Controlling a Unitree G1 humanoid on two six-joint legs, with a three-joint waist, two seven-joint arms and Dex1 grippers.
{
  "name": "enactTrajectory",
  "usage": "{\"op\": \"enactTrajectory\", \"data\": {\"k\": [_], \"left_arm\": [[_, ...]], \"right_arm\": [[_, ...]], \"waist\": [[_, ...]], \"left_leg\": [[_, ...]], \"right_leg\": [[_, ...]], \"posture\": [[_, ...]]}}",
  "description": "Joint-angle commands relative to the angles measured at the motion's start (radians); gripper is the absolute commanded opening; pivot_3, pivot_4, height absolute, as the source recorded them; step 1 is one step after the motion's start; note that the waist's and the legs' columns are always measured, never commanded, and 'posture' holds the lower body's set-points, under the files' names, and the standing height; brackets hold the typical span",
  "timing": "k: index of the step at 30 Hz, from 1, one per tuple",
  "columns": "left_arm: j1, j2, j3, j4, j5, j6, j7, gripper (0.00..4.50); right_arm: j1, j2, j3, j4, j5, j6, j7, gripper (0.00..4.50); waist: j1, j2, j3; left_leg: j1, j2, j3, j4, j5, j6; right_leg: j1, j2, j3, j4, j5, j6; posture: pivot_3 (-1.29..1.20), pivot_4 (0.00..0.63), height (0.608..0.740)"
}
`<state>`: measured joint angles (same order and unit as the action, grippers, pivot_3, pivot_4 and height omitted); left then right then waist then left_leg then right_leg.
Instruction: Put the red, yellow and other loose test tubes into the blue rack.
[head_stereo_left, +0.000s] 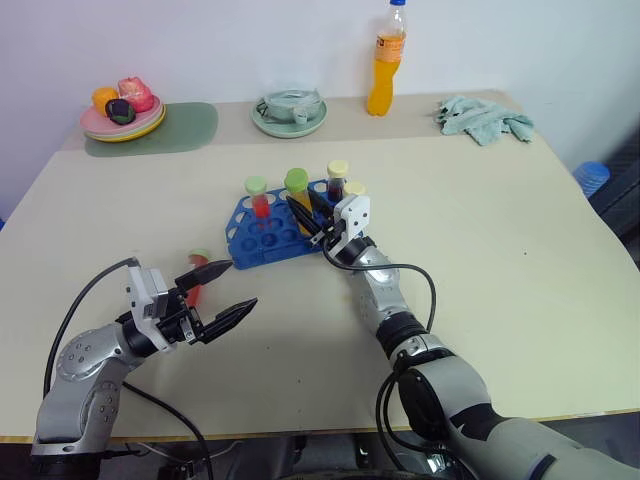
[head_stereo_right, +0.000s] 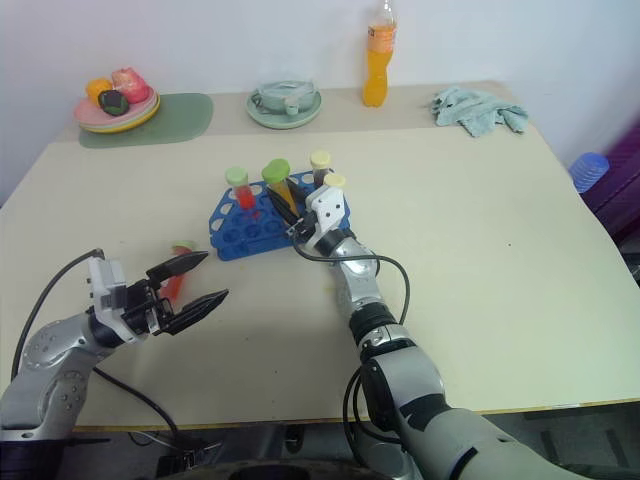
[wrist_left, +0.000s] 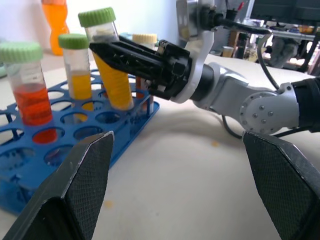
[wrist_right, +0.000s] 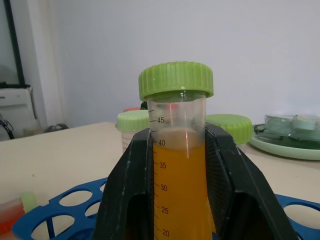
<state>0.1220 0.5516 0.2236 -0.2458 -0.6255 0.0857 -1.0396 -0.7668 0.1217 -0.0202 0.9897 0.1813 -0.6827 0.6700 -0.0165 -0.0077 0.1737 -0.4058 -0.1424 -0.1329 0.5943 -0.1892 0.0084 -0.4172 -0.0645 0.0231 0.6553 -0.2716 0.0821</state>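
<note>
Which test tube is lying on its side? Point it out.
The red-liquid test tube on the table beside the blue rack, near the left end effector; the others stand upright.

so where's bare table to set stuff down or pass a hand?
Free: the wide stretch of table on the robot's right of the rack, below the cloth; also the near edge between the two arms. Crowded: around the rack, where the right gripper holds a yellow tube and a red tube lies by the left gripper; the back edge holds dishes and a bottle.
</note>
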Motion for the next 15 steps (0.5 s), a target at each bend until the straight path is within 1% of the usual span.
{"op": "enactTrajectory", "data": {"k": [1,4,6,10,12,14,15], "left_arm": [[0.001,0.002,0.03,-0.034,-0.031,0.003,0.007,4.21],[-0.002,-0.008,0.032,-0.038,-0.038,0.008,0.028,4.21],[-0.004,-0.014,0.031,-0.039,-0.04,0.009,0.04,4.21],[-0.013,-0.041,0.038,-0.048,-0.06,0.027,0.093,4.21],[-0.022,-0.057,0.05,-0.057,-0.072,0.049,0.148,4.21],[-0.031,-0.079,0.063,-0.074,-0.055,0.061,0.231,4.21],[-0.028,-0.085,0.064,-0.094,-0.021,0.083,0.299,4.21]], "right_arm": [[0.014,0.003,-0.015,-0.004,0.018,-0.01,0.019,2.08],[0.026,-0.005,-0.013,-0.008,-0.011,-0.042,-0.007,3.63],[0.032,-0.01,-0.012,-0.01,-0.031,-0.06,-0.039,4.48],[0.05,-0.021,-0.009,-0.057,-0.032,-0.059,-0.048,4.48],[0.065,-0.031,-0.002,-0.1,-0.031,-0.048,-0.04,4.48],[0.085,-0.05,0.011,-0.149,-0.037,-0.034,-0.036,4.48],[0.103,-0.064,0.021,-0.183,-0.036,-0.02,-0.018,4.48]], "waist": [[0.0,0.0,0.0],[-0.001,0.0,0.0],[-0.002,0.0,0.0],[0.003,0.0,0.0],[0.003,0.0,0.0],[0.003,0.0,0.0],[0.003,0.0,0.0]], "left_leg": [[0.0,0.0,0.0,0.0,0.0,0.0],[0.0,0.0,0.0,-0.001,0.0,0.0],[0.0,0.0,0.0,-0.002,0.0,0.0],[0.0,0.001,0.0,-0.002,0.001,-0.001],[0.0,0.001,0.0,-0.002,0.001,-0.001],[0.0,0.001,0.0,-0.002,0.001,-0.001],[0.0,0.001,0.0,-0.002,0.001,-0.001]], "right_leg": [[0.0,0.0,0.0,0.0,0.0,0.0],[-0.001,0.0,0.0,0.0,0.0,0.0],[-0.002,0.0,0.0,0.0,0.0,0.0],[-0.001,0.0,0.0,0.0,0.0,0.0],[-0.001,0.0,0.0,0.0,0.0,0.0],[-0.001,0.0,0.0,0.0,0.0,0.0],[-0.001,0.0,0.0,0.0,0.0,0.0]], "posture": [[0.0,0.15,0.74],[0.0,0.15,0.74],[0.0,0.15,0.74],[0.0,0.15,0.74],[0.0,0.15,0.74],[0.0,0.15,0.74],[0.0,0.15,0.74]]}}
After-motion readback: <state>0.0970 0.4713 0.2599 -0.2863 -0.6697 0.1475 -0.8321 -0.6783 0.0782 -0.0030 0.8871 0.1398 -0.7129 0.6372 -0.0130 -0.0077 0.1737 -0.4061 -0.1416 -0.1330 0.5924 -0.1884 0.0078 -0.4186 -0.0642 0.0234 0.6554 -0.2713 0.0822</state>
